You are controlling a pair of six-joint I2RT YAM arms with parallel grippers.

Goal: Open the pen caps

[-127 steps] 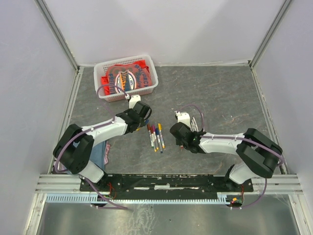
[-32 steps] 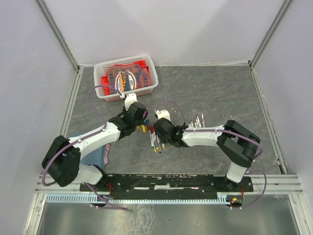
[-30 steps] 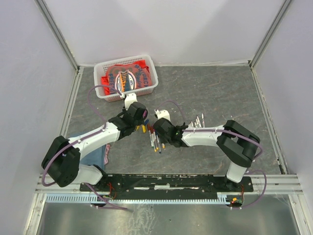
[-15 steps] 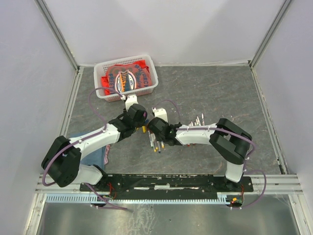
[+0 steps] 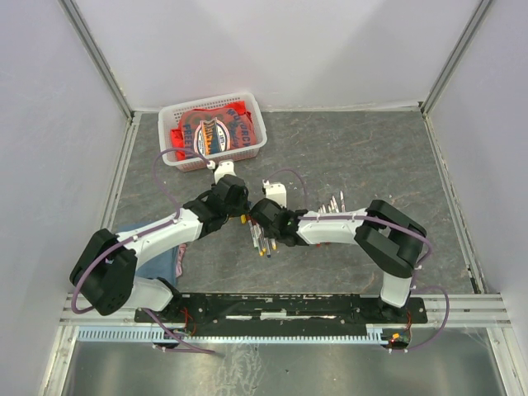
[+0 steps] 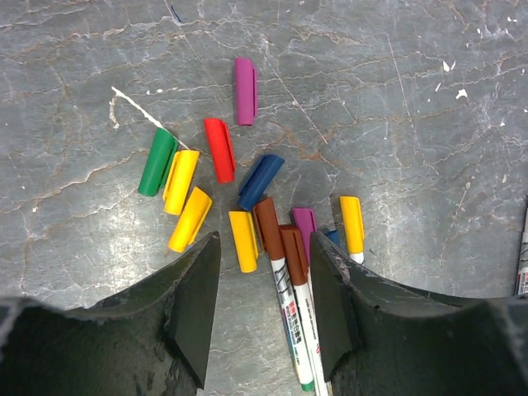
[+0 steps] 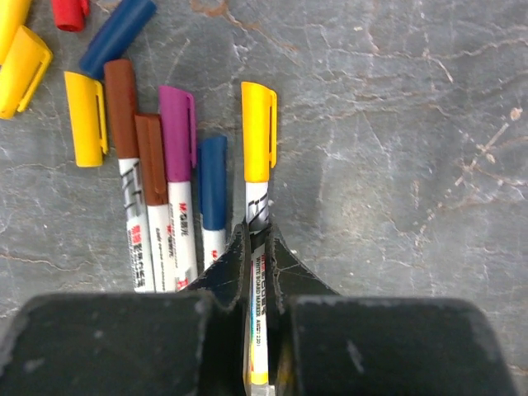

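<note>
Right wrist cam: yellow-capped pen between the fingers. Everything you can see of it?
The pen has a thin white plastic-looking barrel with black print, a yellow tail end, and its yellow cap, clip facing right, still on. It points away from the wrist, rightmost in a row, just apart from the blue-capped pen. The right gripper is shut on the barrel just behind the cap. It seems to lie flat on the grey table.

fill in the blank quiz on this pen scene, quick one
The right end effector grips the pen whose cap is ___.
The left end effector is ___, gripping nothing.
The loose green cap lies beside a ___ cap.
The cloth in the basket is mostly ___.
Missing: yellow; open; yellow; red
</note>
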